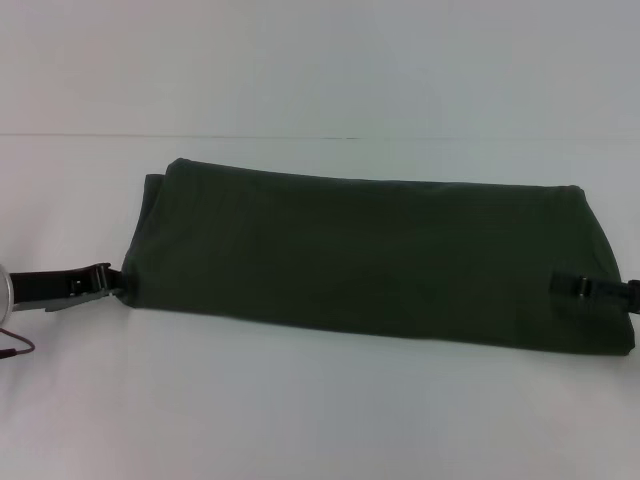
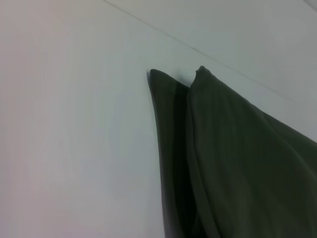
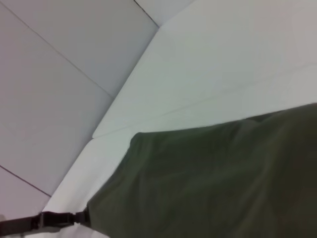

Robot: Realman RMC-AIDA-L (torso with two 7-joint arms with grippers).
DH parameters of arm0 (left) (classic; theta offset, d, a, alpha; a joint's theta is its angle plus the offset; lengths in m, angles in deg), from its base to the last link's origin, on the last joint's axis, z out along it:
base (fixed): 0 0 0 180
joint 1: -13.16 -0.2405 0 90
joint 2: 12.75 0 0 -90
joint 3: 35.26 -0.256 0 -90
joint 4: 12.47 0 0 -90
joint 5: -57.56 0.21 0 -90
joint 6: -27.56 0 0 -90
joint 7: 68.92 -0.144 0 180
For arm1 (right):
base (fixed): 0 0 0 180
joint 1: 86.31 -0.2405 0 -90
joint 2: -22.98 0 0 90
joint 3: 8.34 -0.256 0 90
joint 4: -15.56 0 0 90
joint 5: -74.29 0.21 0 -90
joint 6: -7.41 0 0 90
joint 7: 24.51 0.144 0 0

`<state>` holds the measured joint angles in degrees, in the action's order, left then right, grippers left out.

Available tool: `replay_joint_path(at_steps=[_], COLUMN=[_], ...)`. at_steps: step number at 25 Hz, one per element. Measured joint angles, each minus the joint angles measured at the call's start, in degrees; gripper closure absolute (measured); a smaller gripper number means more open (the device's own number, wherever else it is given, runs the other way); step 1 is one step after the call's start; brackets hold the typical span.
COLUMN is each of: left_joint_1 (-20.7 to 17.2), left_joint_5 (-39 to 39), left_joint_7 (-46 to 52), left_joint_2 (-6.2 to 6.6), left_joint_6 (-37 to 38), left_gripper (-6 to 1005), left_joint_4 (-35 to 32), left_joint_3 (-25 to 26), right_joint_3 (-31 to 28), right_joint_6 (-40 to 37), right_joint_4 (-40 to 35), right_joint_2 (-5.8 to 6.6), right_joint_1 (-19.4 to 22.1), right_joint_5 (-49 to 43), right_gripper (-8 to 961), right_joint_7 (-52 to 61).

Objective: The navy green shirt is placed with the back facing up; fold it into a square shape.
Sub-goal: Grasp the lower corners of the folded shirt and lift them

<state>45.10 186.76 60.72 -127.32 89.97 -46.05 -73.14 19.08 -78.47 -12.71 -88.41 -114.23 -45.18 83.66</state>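
At the left edge of the head view, the left hand [image 1: 108, 283] reaches in low over the white worktop [image 1: 320, 410], its dark fingertips meeting the near left corner of the navy green shirt [image 1: 370, 260]. Whether those fingers pinch the cloth or only touch it cannot be told. The shirt lies across the middle of the worktop as a long folded band, running from left to right, its plain dark side up. The left wrist view shows the shirt's [image 2: 237, 163] left end in two layers, one edge lying just beside the other. In the right wrist view the cloth [image 3: 213, 183] fills the lower part, with the left hand [image 3: 79, 217] small at its far corner. At the right, the right hand [image 1: 578, 287] is at the shirt's right end near the near edge; whether it grips the cloth cannot be told either.
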Motion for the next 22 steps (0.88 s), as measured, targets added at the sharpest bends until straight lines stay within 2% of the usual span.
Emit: replay_joint_path(at_steps=[3,6,9,12,14,16,22], left_joint_1=[0.1,0.2,0.2,0.1,0.1,0.1,0.3], left_joint_5=[0.0,0.0,0.0,0.0,0.0,0.0,0.0], left_joint_7=[0.0,0.0,-0.1,-0.2,-0.5,-0.7,-1.0], left_joint_2=[0.01,0.08,0.15,0.22,0.28,0.32,0.32], left_joint_6=[0.0,0.3,0.4,0.9,1.1,1.1,1.8], left_gripper=[1001,1001,1000,1000,1000,999,999], left_joint_4=[0.0,-0.1,-0.2,-0.8,-0.9,-0.9,-0.9], left_joint_3=[-0.3,-0.4,-0.4,-0.4,-0.4,-0.4,-0.4], right_joint_3=[0.0,0.1,0.2,0.5,1.3,2.3,4.7], right_joint_6=[-0.1,-0.6,-2.7,-4.9,-5.1,-4.8,-2.3], right_joint_4=[-2.2,-6.6,-10.7,-11.9,-12.1,-12.3,-10.4], right_joint_2=[0.18,0.58,2.3,5.14,5.88,5.87,4.44], right_joint_1=[-0.1,-0.6,-2.0,-4.0,-5.5,-7.2,-11.2], right_joint_5=[-2.6,-8.1,-14.4,-18.0,-19.6,-22.0,-27.2], right_gripper=[121,120,119,119,120,120,123], right_joint_7=[2.9,11.1,22.6,31.2,34.6,36.7,38.1])
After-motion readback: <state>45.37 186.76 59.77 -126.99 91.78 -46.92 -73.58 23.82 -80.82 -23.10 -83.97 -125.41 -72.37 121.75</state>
